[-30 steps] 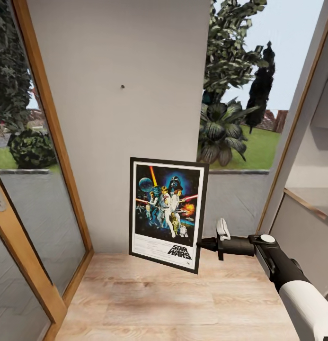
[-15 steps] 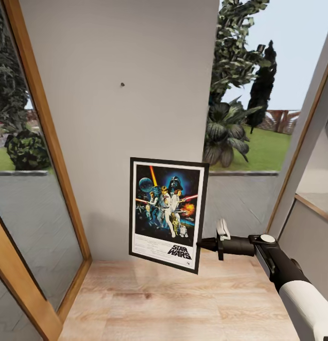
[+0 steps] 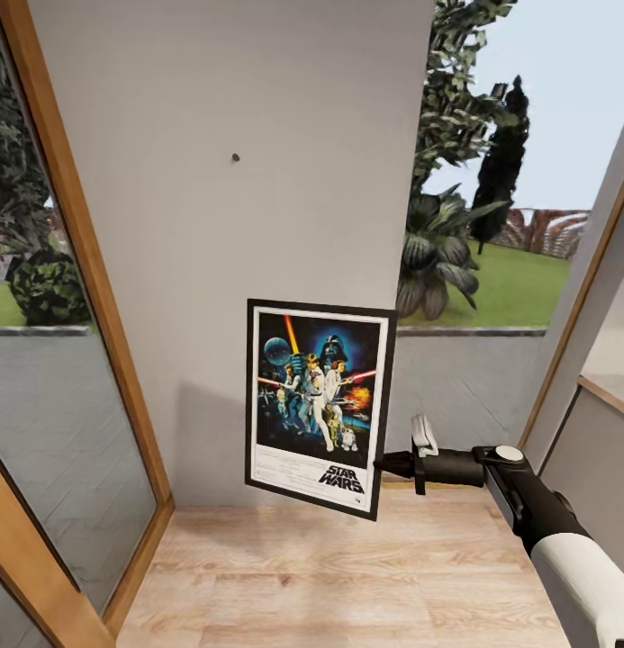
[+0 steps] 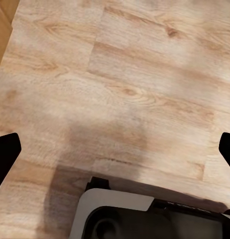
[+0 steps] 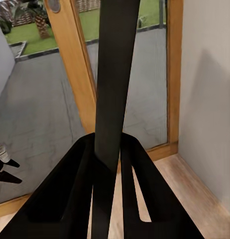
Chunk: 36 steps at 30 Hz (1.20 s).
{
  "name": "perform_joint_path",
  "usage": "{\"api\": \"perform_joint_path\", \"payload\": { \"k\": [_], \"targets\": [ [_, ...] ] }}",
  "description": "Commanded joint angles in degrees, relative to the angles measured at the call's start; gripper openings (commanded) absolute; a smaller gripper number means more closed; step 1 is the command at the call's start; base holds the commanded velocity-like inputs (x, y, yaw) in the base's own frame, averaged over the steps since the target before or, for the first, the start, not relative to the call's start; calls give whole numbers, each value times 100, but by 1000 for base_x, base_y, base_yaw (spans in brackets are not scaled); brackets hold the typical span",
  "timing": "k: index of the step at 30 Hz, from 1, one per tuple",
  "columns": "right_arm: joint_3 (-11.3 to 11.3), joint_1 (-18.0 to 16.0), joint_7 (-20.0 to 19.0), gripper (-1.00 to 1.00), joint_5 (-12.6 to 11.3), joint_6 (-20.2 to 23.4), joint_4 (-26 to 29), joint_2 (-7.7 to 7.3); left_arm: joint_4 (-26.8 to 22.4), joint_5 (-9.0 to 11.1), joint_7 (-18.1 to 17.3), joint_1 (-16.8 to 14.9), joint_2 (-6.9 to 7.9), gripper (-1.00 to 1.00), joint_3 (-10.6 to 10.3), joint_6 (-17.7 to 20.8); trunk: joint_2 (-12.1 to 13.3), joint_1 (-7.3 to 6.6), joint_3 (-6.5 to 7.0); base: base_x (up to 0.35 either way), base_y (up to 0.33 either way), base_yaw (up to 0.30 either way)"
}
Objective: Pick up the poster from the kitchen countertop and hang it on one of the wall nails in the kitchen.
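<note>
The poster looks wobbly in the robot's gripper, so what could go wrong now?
1. The right gripper pinches the poster only at its lower right edge, so the poster could swing or slip out.
2. The wall nail is a tiny dot well above the poster, easy to miss on the way up.
3. The poster hangs tilted, so its frame might scrape the grey wall before reaching the nail.

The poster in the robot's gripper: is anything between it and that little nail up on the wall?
Nothing visible is. The poster, held at its side edge by the right gripper, hangs low in front of the grey wall. The nail sits higher and slightly to the left, with only bare wall between them.
</note>
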<state>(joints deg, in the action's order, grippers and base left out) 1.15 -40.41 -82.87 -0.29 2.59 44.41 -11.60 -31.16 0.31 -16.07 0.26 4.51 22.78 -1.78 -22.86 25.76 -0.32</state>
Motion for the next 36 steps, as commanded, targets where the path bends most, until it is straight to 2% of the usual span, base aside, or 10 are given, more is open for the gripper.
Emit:
{"api": "perform_joint_path", "payload": {
  "k": [1,3,4,6,7,11,23,30,33,36],
  "targets": [
    [-13,-2,-28,-100,-6,119,19,19,4,4,-36,0,-10,100,16,-6,-5,3,-3,0,0,0],
    [-12,-2,-28,-100,-6,401,189,50,4,4,-36,0,-11,100,18,-6,-5,3,-3,0,0,0],
    [-17,-4,-16,-100,0,1211,1106,179,5,4,-36,0,-11,100,16,-6,-5,3,-3,0,0,0],
    [-17,-9,-2,-100,3,1662,1631,248,9,4,-36,0,-11,100,18,-6,-5,3,-3,0,0,0],
    [-18,-33,22,-100,7,2173,2125,330,10,4,-36,0,-11,100,17,-6,-5,3,-3,0,0,0],
    [-18,-257,118,-100,21,3064,2742,503,12,4,-36,0,-11,100,16,-5,-5,3,-3,0,0,0],
    [-18,-1077,184,-100,72,3892,2877,616,13,4,-36,0,-11,100,15,-6,-5,3,-3,0,0,0],
    [-40,-1769,259,-100,80,4333,2850,629,12,4,-36,0,-9,100,15,-6,-5,3,-3,0,0,0],
    [-148,-2265,251,-100,68,4527,2693,620,7,4,-36,0,-4,100,17,-6,-5,3,-3,0,0,0],
    [-182,-2389,228,-100,33,4545,2646,606,6,4,-38,0,-3,100,20,-6,-5,3,-3,0,0,0]
  ]
}}
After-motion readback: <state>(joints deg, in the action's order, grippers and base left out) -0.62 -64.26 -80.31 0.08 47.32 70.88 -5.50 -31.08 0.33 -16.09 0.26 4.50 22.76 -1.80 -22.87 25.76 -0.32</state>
